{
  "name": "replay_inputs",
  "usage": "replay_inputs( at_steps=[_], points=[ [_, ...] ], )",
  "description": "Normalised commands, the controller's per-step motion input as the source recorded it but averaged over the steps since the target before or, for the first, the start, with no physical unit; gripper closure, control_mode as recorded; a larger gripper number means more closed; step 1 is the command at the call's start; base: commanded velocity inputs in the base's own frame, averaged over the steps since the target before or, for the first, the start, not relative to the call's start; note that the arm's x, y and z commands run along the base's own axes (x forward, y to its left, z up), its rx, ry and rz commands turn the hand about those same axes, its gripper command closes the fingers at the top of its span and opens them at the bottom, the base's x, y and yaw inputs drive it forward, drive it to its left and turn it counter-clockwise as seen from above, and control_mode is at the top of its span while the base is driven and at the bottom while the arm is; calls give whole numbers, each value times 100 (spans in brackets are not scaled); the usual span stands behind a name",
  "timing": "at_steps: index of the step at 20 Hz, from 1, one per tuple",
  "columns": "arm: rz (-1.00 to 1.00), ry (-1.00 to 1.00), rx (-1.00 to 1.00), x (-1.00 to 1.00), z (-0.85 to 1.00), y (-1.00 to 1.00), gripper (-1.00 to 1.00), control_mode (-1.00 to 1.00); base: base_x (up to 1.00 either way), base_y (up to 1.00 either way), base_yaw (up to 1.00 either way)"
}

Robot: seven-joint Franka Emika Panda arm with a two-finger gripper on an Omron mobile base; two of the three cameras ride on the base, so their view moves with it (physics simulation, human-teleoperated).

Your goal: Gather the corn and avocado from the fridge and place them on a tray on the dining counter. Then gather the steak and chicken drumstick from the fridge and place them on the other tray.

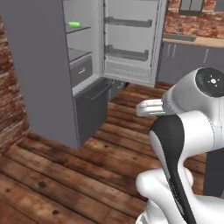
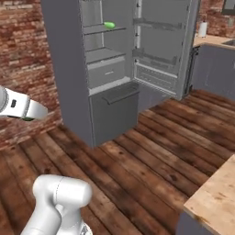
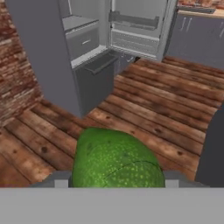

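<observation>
Avocado: a bumpy green avocado sits low in the hand view, at six o'clock, filling the space between the fingertips.
Hand: the hand is closed on the avocado, its jaws set about halfway apart around the fruit (the two grey fingers just peek out on either side of it).
Fridge: the fridge stands open at eleven o'clock in the left base view, with its door swung wide and the door racks bare.
Shelf item: a small green thing lies on an upper shelf, at twelve o'clock in the right base view; it is too small to name, so I cannot say whether it is one of the wanted foods.
Desk: a corner of a light wooden desk shows at four o'clock in the right base view; no tray is visible on that corner.
Done, as I judge it: the avocado is out of the fridge and carried over the plank floor, well apart from the shelves.
Left, as I judge it: setting the avocado on a tray, and then the steak and the chicken drumstick on the other tray; I cannot tell whether the corn has been moved.
Risk: the fruit is round and held by only two fingers, so it may slip while being carried.
</observation>
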Motion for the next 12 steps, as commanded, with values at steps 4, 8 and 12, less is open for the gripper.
replay_inputs(
  at_steps=[4,8,12],
  points=[
    [0,0,0,0,0,0,100,100,-80,-69,-24],
    [0,0,0,0,0,0,100,100,-71,-79,-22],
    [0,0,0,0,0,0,100,100,-59,-83,-21]
  ],
)
